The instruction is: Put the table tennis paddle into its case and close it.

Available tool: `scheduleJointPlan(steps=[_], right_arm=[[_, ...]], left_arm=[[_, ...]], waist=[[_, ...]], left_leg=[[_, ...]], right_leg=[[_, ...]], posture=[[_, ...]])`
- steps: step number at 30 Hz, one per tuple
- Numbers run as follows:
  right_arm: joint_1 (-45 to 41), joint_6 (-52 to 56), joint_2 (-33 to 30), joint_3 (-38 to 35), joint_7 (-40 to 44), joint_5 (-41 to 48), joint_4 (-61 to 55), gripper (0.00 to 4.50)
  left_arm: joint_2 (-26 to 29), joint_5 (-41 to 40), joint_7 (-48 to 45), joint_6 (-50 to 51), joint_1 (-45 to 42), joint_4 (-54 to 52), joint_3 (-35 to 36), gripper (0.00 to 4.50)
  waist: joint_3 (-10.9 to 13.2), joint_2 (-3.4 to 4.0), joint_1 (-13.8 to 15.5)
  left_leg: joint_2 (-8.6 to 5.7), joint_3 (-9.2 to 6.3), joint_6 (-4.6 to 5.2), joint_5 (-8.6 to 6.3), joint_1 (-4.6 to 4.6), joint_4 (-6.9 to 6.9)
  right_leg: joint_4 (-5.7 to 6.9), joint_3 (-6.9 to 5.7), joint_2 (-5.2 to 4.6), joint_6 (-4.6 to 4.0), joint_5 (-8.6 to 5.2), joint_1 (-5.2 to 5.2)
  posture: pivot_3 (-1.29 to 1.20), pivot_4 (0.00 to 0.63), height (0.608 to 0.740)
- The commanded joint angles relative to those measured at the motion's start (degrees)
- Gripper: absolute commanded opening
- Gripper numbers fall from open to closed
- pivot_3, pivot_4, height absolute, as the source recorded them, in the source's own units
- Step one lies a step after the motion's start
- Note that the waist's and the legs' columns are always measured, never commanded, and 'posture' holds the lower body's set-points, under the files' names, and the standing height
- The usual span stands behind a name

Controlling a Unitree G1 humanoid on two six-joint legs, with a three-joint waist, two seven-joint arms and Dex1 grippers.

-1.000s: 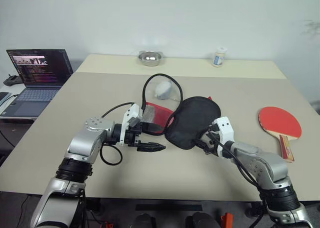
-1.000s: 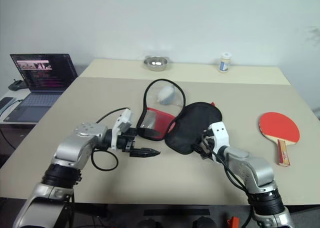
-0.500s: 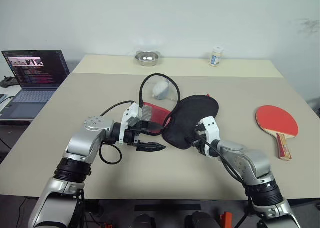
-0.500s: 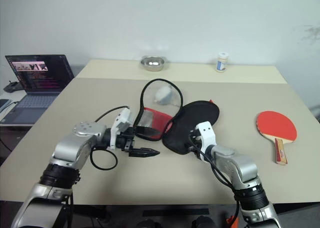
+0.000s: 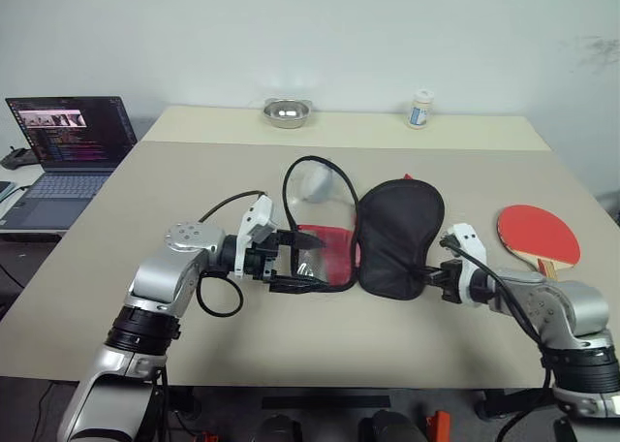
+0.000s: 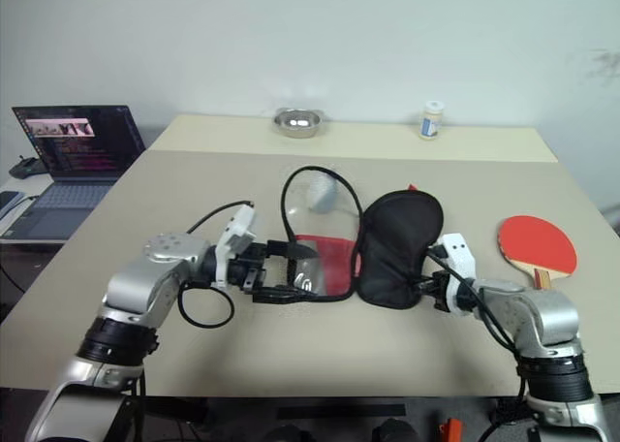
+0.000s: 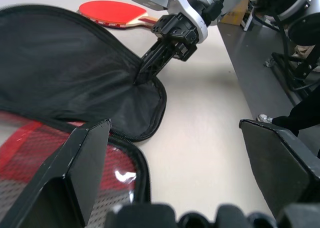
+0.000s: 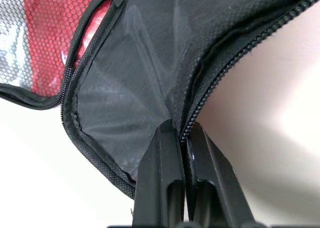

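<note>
The case lies unzipped mid-table: a black fabric flap [image 5: 399,236] on the right, a red and clear mesh panel [image 5: 327,253] on the left, and a loop of black zipper piping [image 5: 341,185] standing up behind. My right gripper [image 5: 432,275] is shut on the flap's near edge, and the right wrist view shows its fingers [image 8: 165,163] pinching the fabric beside the zipper. My left gripper [image 5: 304,262] is open, with the mesh panel's near corner [image 7: 30,153] between its fingers. The table tennis paddle [image 5: 538,236] lies red face up at the right, just beyond my right arm.
An open laptop [image 5: 66,147] sits on a side desk at the left. A metal bowl [image 5: 286,112] and a small white bottle [image 5: 418,110] stand at the table's far edge. A whitish rounded thing [image 5: 312,179] shows inside the piping loop.
My right gripper has shut on the black flap's edge and drawn it right, towards the paddle. The case has slid right with it, so the mesh panel now lies between my left fingers.
</note>
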Motion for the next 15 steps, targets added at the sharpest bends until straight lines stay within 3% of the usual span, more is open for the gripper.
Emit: scheduleJointPlan(steps=[1,15], right_arm=[[-1.3,-0.6,-4.9,-0.1,4.1,-0.3,1.5,0.01],[-3.8,-7.8,-16.6,5.5,15.6,-6.3,11.5,0.01]], left_arm=[[-0.3,-0.8,0.4,-0.2,-0.9,-2.8,0.0,4.5],[-0.8,-0.8,0.9,-0.4,-0.1,-3.6,-0.8,4.5]], waist=[[0.0,0.0,0.0],[0.0,0.0,0.0]], left_leg=[[-0.03,0.01,0.0,0.0,0.0,0.0],[-0.03,0.02,0.0,0.0,-0.01,0.0]], right_leg=[[0.0,0.0,0.0,0.0,0.0,0.0],[-0.03,0.01,0.0,0.01,0.0,0.0]], posture=[[0.0,0.15,0.74],[0.0,0.15,0.74]])
